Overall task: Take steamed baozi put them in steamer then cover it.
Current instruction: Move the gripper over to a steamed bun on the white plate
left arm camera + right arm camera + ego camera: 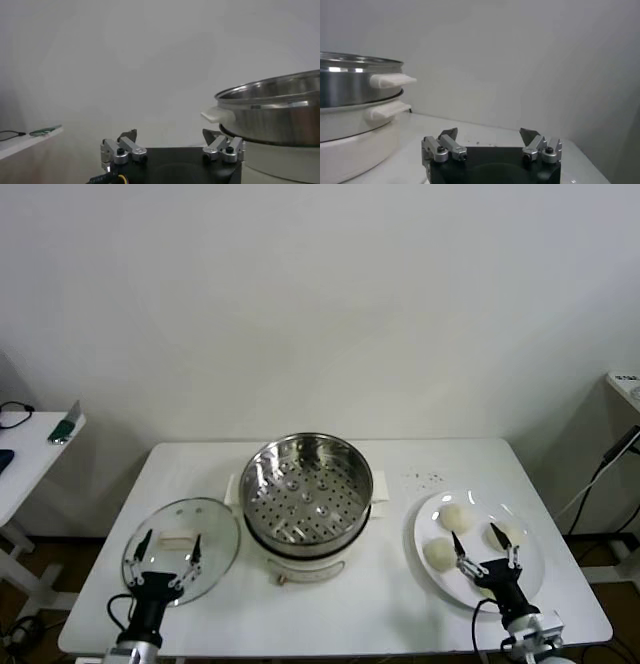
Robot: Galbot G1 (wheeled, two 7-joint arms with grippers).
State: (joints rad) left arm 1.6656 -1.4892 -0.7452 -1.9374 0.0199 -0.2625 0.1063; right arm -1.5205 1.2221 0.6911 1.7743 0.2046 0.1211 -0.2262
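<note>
Steamer point(307, 489) sits mid-table, empty. Right gripper point(484, 549) wide open, holding nothing, over baozi point(457, 517) on plate point(528, 582) right of it, prob. pre-grasp. Left gripper point(168, 557) open, empty, over cover point(183, 549) left of it.

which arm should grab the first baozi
Right. The right tool is open above the plate holding the baozi, right of the steamer, whose basket shows no buns. The left tool is open over the glass cover left of the steamer.
</note>
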